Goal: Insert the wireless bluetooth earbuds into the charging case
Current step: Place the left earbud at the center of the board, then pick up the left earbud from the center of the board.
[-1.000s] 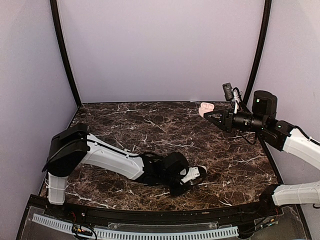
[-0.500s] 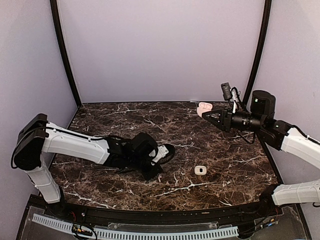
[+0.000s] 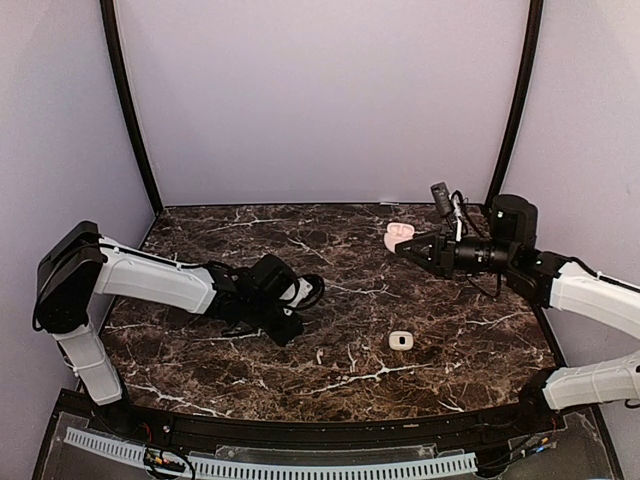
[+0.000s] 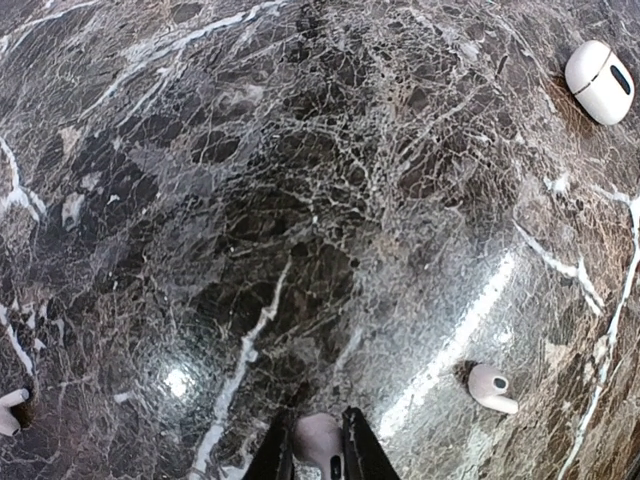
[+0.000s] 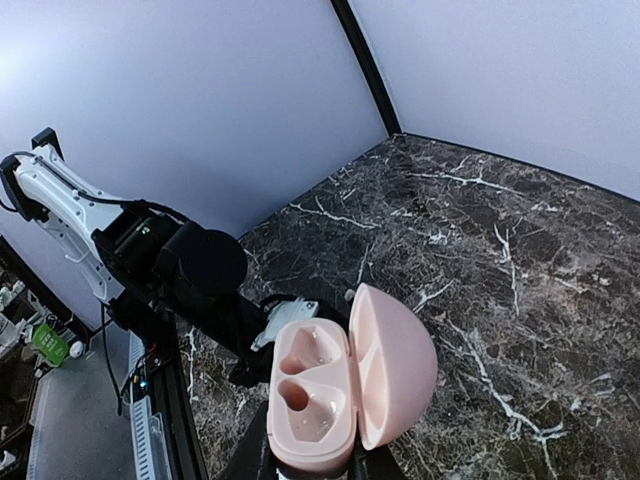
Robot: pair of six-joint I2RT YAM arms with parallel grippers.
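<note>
My left jaws are clamped on one earbud [image 4: 318,440]. The open pink case [image 5: 310,400], gripped in my right jaws, sits well ahead and right of them.

a small white case [image 3: 401,341] lies on the dark marble table [image 3: 220,230] — lavender walls [image 3: 320,100] behind.

rear overhead view, two wrist close-ups

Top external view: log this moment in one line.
left hand: shut on first earbud | second earbud: loose on table | right hand: holds pink case open, sockets empty | white case: on table
</note>
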